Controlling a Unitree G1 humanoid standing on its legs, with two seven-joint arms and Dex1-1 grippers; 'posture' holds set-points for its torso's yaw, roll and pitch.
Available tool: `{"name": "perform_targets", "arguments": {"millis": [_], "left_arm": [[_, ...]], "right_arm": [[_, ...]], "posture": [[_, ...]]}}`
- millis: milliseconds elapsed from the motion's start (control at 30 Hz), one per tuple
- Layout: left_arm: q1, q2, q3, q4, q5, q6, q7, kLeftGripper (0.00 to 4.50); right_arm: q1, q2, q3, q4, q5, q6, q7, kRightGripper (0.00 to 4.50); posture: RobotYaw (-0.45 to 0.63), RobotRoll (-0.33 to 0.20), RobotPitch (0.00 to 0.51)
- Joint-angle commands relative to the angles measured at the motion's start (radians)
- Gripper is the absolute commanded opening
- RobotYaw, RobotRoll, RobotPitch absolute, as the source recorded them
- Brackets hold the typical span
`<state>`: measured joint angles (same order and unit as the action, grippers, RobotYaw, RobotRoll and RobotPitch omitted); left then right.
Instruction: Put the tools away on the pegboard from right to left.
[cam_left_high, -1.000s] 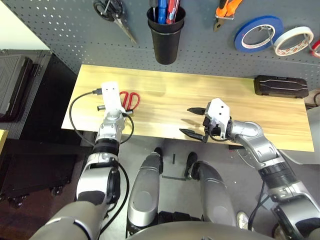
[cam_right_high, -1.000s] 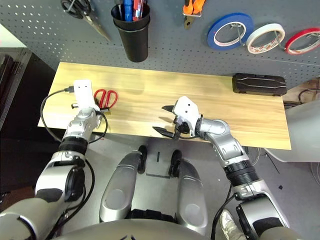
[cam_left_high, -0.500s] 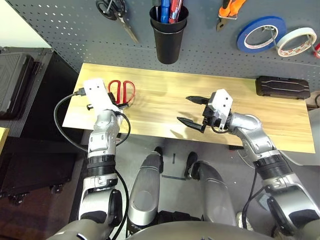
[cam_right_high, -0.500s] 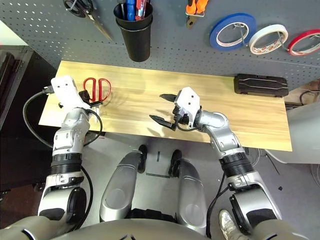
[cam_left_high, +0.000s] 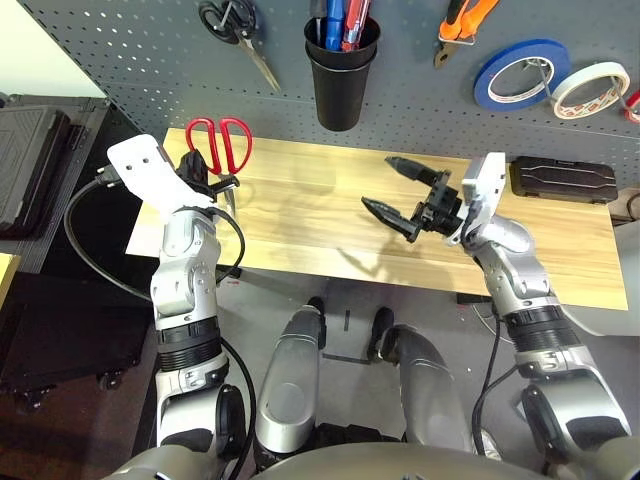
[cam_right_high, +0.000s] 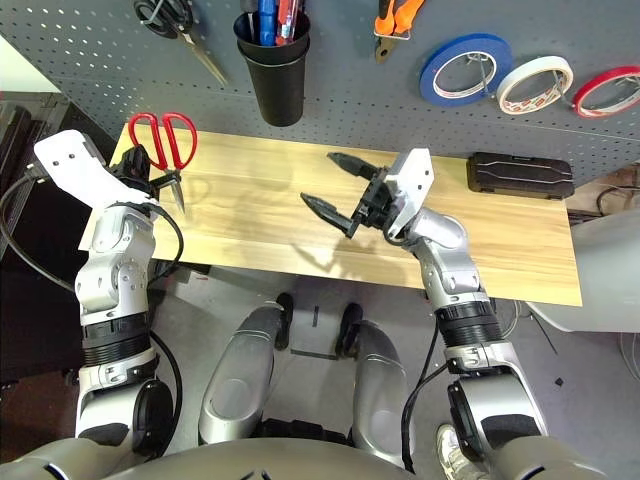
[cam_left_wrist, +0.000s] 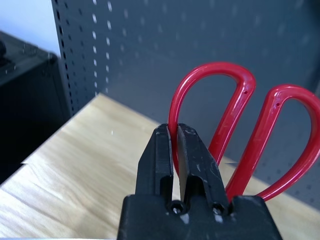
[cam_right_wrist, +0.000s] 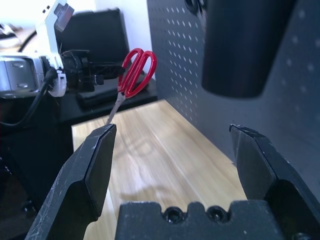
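While the left hand (cam_left_wrist: 173, 150) pinches the red-handled scissors (cam_left_high: 218, 143) — blades half-hidden — the right hand (cam_left_high: 397, 185) gapes.

Red-handled scissors (cam_left_high: 218, 150) lifted at frame left.
You see loops up, blades down, before the dark grey pegboard (cam_left_high: 150, 60).

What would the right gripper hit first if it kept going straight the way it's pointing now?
Most likely the pegboard, close beside the black cup. The open right gripper aims along the tabletop toward that wall, with nothing between the fingers. Depth is hard to judge, so it might graze the cup instead.
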<state>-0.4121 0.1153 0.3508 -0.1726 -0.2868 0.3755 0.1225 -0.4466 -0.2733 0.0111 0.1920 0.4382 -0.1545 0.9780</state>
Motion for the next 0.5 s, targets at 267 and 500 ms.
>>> {"name": "perform_targets", "arguments": {"millis": [267, 500], "left_arm": [[-0.007, 0.033, 0.052, -0.097, -0.075, 0.004, -0.007, 0.05], [-0.082, 0.065, 0.056, -0.085, -0.111, 0.002, -0.016, 0.05]], "right_arm": [[0.009, -0.027, -0.052, -0.111, 0.090, 0.020, 0.025, 4.50], [0.000, -0.002, -0.072, -0.119, 0.108, -0.028, 0.018, 4.50]], "posture": [[0.38, 0.000, 0.245], [0.37, 0.000, 0.232]]}}
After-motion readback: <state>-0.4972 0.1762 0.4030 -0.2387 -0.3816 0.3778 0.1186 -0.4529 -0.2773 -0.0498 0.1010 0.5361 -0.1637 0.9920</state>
